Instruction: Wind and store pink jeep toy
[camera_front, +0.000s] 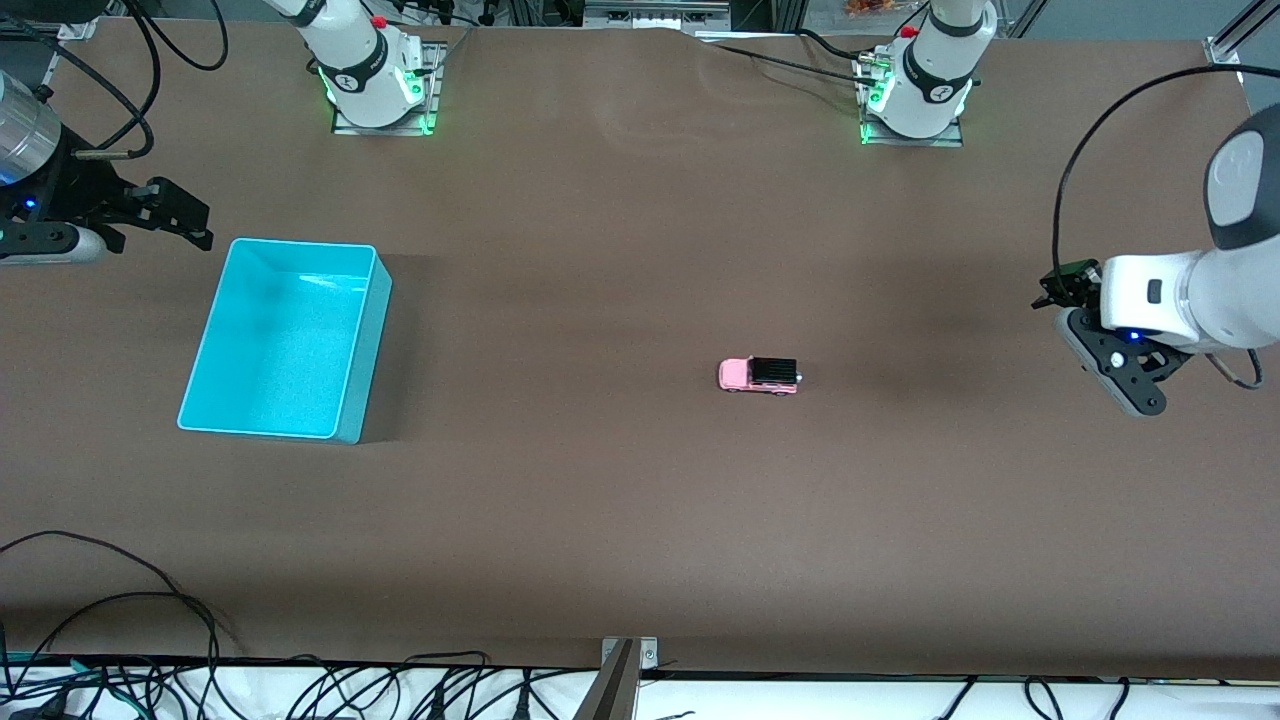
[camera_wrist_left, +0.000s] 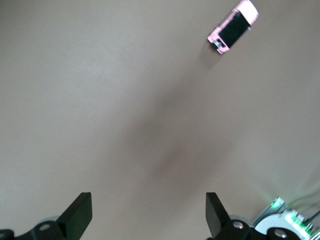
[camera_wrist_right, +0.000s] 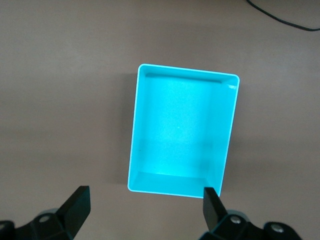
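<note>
Pink jeep toy (camera_front: 758, 375) rests on its wheels on the brown table (camera_front: 620, 250), roughly mid-table in the front view, well apart from both grippers and nearer the left arm's end than the cyan bin (camera_front: 285, 338) is. The bin stands toward the right arm's end with nothing visible inside it. The left gripper (camera_front: 1120, 375) hangs in the air over the left arm's end of the table, at about the toy's level in that view, with bare table between the two. The right gripper (camera_front: 165, 215) is held over the right arm's end, just beside the bin's corner closest to the bases.

Left wrist view: the left gripper (camera_wrist_left: 149, 215) is released — its two dark fingertips (camera_wrist_left: 80, 212) stand wide apart with only bare table between them. The toy (camera_wrist_left: 233, 27) lies well ahead of the fingertips and off to one side, clear of both.

Right wrist view: the right gripper (camera_wrist_right: 145, 207) is likewise spread and grasps nothing — the bin (camera_wrist_right: 182, 130) sits just ahead of its fingertips (camera_wrist_right: 77, 205), open top facing the camera.
</note>
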